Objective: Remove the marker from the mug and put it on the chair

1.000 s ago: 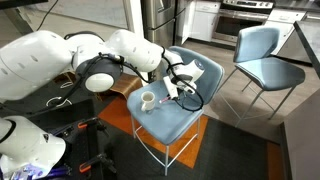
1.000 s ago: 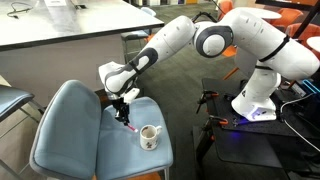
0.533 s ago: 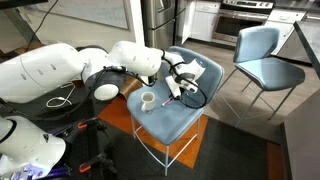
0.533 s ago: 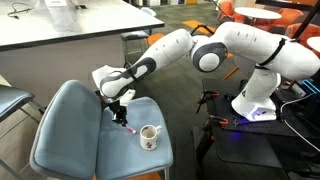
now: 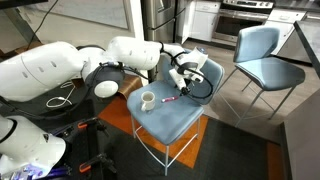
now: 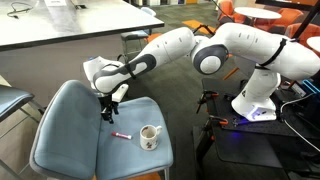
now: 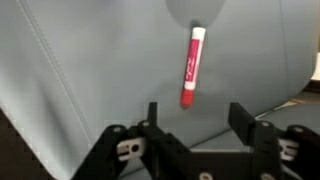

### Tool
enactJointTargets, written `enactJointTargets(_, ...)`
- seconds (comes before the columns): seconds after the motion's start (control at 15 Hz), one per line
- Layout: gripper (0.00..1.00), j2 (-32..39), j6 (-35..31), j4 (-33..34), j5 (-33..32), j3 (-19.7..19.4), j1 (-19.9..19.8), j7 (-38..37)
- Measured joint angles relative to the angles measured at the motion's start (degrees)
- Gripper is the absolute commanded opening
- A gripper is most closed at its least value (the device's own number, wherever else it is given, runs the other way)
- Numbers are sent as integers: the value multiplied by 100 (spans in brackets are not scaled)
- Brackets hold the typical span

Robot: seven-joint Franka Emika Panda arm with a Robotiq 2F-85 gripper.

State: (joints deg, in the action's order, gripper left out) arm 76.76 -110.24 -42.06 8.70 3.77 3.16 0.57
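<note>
The red-pink marker (image 5: 168,100) (image 6: 121,134) lies flat on the light-blue seat of the chair (image 5: 178,118) (image 6: 68,135), a short way from the white mug (image 5: 147,99) (image 6: 149,137), which stands upright on the same seat. My gripper (image 5: 183,72) (image 6: 108,110) hangs above the marker with its jaws open and nothing between them. In the wrist view the marker (image 7: 190,67) rests on the chair padding (image 7: 90,70), beyond my gripper (image 7: 196,118) and apart from both dark fingers (image 7: 240,118).
A second light-blue chair (image 5: 265,60) with silver metal legs stands beyond the first. A grey counter (image 6: 70,30) runs behind the chair's back. Another blue seat edge (image 6: 8,100) shows at the left. The robot's base (image 6: 255,100) and dark equipment stand beside the chair.
The gripper opened and let go of the marker, which now lies on the seat. The gripper has risen and drawn back toward the chair's backrest.
</note>
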Motion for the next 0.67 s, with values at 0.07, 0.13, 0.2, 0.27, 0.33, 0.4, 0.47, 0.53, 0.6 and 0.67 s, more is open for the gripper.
enactJointTargets(0.07, 100, -50, -71, -12, -67, -38, 71, 0)
enactJointTargets(0.13, 100, -116, -172, -49, -126, -74, 152, 0)
enactJointTargets(0.2, 100, -204, -291, -112, -174, -90, 234, 0)
enactJointTargets(0.27, 100, -316, -429, -210, -218, -113, 324, 0)
enactJointTargets(0.33, 100, -452, -561, -350, -273, -149, 419, -7)
enactJointTargets(0.4, 100, -609, -702, -541, -316, -190, 508, -34)
enactJointTargets(0.47, 100, -786, -846, -774, -356, -232, 590, -92)
enactJointTargets(0.53, 100, -961, -964, -1013, -376, -270, 655, -119)
enactJointTargets(0.6, 100, -1138, -1070, -1258, -384, -316, 716, -151)
enactJointTargets(0.67, 100, -1318, -1152, -1508, -386, -364, 774, -199)
